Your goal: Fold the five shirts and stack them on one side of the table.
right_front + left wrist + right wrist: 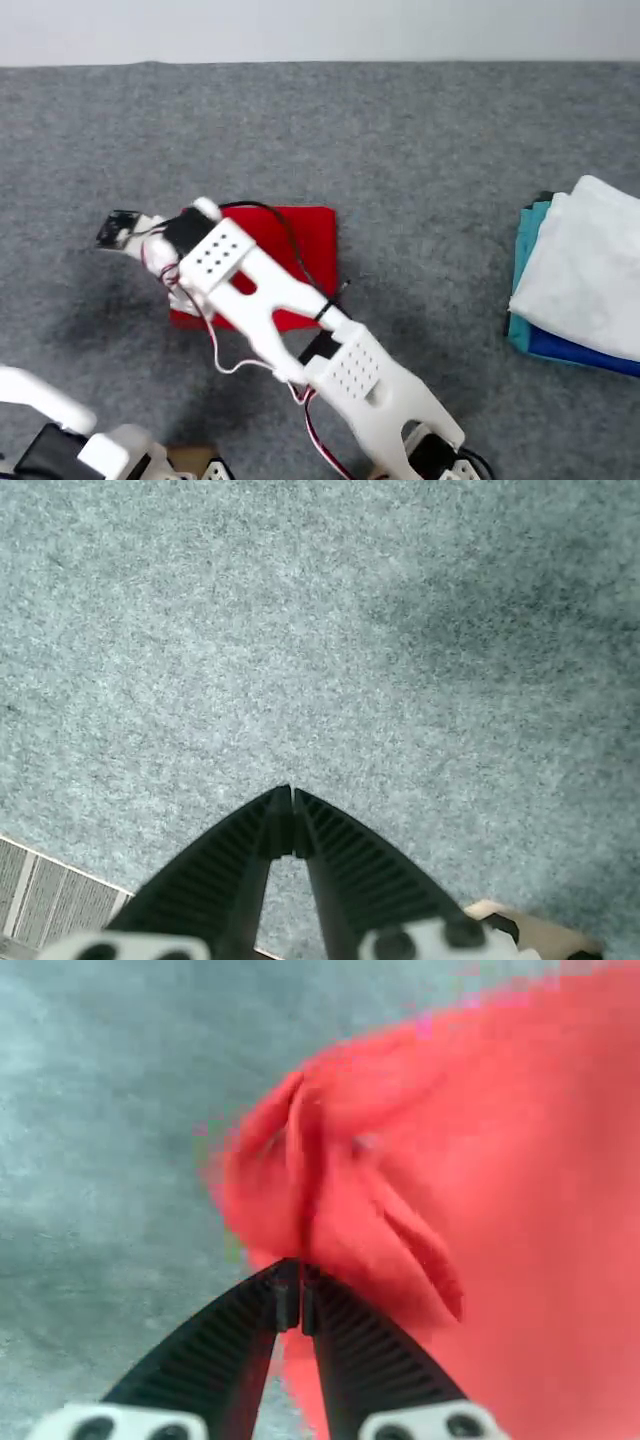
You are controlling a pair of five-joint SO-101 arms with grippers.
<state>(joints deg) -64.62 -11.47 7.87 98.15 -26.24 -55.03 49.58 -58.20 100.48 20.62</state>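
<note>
Right gripper (296, 1274) tight on red shirt (480, 1160)

The table (420, 140), covered in grey felt-like fabric, carries a red folded cloth shirt (305, 235) lying flat left of its middle, nearer the near edge than the far one. At the right edge sits a stack of folded shirts (590, 270). Its dark blue shirt (570, 350) rests on a teal shirt, under a white shirt (600, 250).
</note>
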